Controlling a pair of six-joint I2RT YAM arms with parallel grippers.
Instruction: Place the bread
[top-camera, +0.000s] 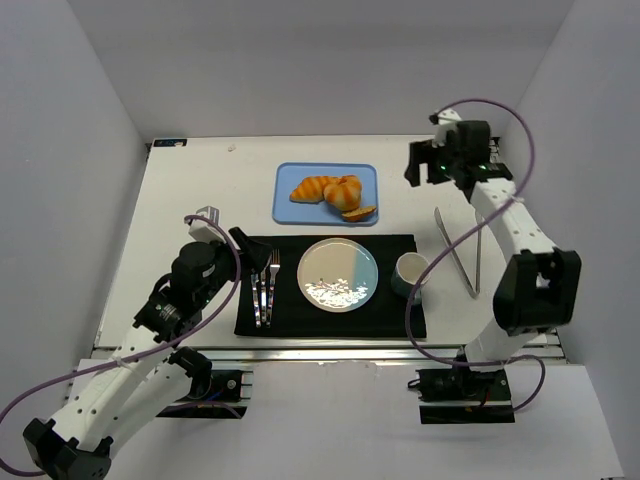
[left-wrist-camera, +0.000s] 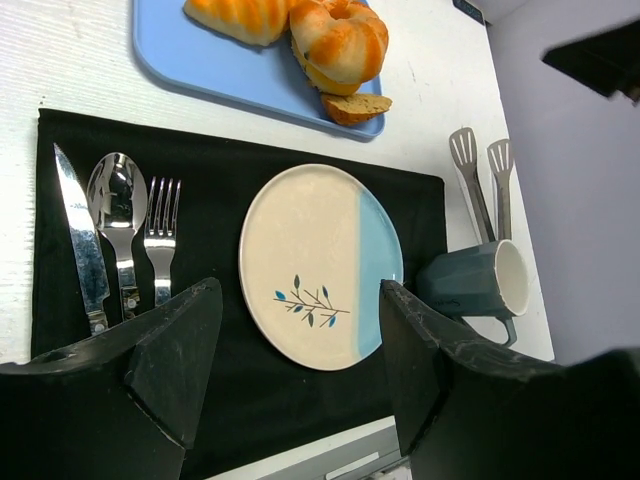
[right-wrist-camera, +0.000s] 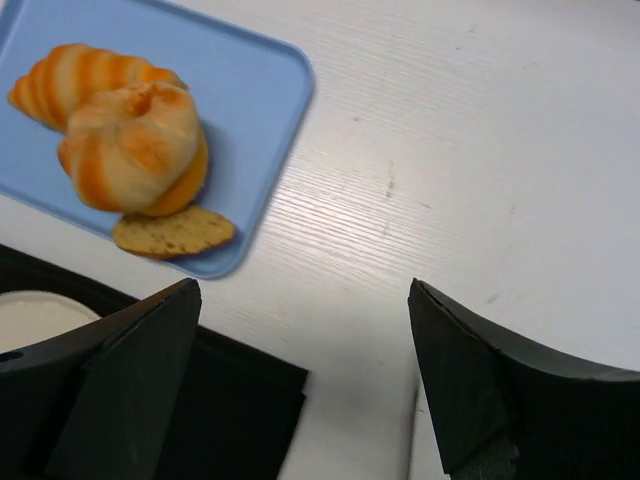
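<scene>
Bread lies in the left half of the blue tray at the desk's far side. Its long axis runs roughly left to right, and its right end touches the bun. The right claw is spread wide and empty off the tray's right edge, so the bread lies to its left, beyond the bun. The left claw, also wide and empty, hangs over the mat; the bread is ahead of it, slightly right. Neither looks clearly nearer.

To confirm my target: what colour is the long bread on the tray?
The bread is golden-orange with pale yellow stripes, clearest in the right wrist view.
</scene>
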